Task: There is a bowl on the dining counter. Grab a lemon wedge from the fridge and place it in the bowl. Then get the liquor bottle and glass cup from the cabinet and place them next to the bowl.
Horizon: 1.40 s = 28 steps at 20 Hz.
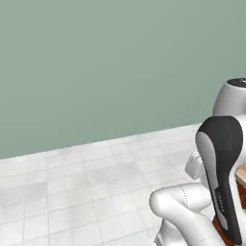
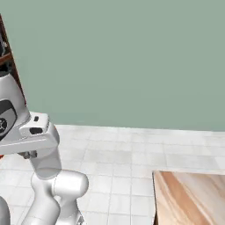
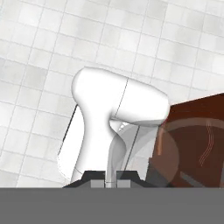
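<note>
The fingers [image 3: 111, 183] are clamped on a clear glass cup [image 3: 144, 153]. I think it is light, slippery and fragile; the rim grip needs gentle moves.

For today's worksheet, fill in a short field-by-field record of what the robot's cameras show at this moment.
Setting: green wall above pale tiled floor
Arm: folded low, white links with a dark joint cover
Gripper: shut, with a clear glass cup held between its tips
Counter: wooden corner at lower right of the right base view
Dark brown furniture: beside the glass in the hand view
Bowl, lemon, bottle: not recorded
</note>
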### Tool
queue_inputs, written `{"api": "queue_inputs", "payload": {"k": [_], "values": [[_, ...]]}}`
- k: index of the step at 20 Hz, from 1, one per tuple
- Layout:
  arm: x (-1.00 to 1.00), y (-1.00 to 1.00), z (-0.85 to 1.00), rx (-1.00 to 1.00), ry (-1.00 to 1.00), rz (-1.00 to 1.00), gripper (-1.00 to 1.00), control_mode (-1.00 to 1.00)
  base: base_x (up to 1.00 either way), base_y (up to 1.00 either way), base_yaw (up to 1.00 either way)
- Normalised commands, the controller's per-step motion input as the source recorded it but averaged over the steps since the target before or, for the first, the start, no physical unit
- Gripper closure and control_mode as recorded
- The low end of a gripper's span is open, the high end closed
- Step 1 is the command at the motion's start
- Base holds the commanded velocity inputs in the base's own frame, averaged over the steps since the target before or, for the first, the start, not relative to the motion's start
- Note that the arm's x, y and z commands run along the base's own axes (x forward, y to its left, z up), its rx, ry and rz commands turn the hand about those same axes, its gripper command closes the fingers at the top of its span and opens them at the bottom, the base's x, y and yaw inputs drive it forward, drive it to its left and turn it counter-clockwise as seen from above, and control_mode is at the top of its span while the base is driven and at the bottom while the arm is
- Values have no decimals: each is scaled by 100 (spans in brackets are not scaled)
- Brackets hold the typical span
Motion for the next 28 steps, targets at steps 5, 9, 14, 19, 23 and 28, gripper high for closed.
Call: {"api": "queue_inputs", "payload": {"k": [5,9,14,19,23,28], "values": [[0,0,0,0,0,0,100,100,0,-79,-78],[0,0,0,0,0,0,100,100,41,-25,-62],[0,0,0,0,0,0,100,100,69,68,-27],[0,0,0,0,0,0,100,100,47,92,-20],[0,0,0,0,0,0,100,100,55,87,-22],[0,0,0,0,0,0,100,100,73,61,-30]]}}
